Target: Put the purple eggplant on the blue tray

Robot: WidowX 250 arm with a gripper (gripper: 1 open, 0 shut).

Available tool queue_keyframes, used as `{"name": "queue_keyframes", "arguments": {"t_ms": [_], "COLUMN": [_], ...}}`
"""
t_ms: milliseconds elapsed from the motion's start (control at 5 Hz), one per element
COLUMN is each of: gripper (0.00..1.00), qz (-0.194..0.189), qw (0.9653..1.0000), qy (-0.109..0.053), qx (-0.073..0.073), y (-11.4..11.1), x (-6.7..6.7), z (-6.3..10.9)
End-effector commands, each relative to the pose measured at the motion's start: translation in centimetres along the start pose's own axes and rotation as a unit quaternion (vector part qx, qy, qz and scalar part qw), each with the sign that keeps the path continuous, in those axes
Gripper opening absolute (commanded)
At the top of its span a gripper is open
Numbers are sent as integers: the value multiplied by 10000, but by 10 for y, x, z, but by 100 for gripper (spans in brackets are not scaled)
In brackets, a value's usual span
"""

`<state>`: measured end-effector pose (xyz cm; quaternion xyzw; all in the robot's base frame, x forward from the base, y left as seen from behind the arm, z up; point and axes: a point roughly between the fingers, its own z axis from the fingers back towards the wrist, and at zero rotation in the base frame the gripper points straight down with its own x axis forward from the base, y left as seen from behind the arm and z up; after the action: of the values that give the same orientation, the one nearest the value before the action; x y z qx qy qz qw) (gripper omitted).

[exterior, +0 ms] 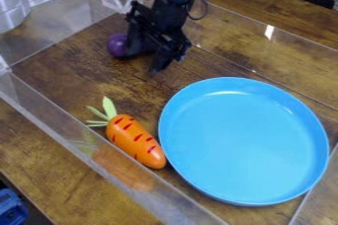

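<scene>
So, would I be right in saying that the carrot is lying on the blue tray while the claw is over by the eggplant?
Not quite: the carrot lies on the wooden table, just left of the blue tray, not on it; the tray holds nothing. The camera view shows this. The claw is indeed over by the purple eggplant.

Wooden table (53,155) carries eggplant (122,44), carrot (134,138), tray (246,140).

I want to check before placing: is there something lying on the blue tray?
Nothing lies on the blue tray; its whole surface shows bare. The purple eggplant sits apart on the table, partly covered by the end effector. What is under the tray is hidden.
</scene>
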<state>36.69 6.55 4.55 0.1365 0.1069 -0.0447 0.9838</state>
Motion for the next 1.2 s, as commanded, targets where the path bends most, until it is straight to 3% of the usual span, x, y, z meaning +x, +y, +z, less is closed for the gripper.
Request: {"name": "queue_keyframes", "arguments": {"t_ms": [0, 200, 400, 600, 800, 1000], "gripper": [100, 0, 100, 100, 0, 0], "qz": [179, 247, 351, 360, 361, 444], "qw": [9990, 9990, 9986, 9985, 9984, 9981], "qy": [-411, -377, -391, -422, -443, -430], "qx": [72, 81, 60, 44, 23, -22], "y": [24, 33, 41, 39, 37, 36], "x": [-7, -7, -4, -1, 2, 2], "z": [30, 25, 18, 13, 10, 19]}}
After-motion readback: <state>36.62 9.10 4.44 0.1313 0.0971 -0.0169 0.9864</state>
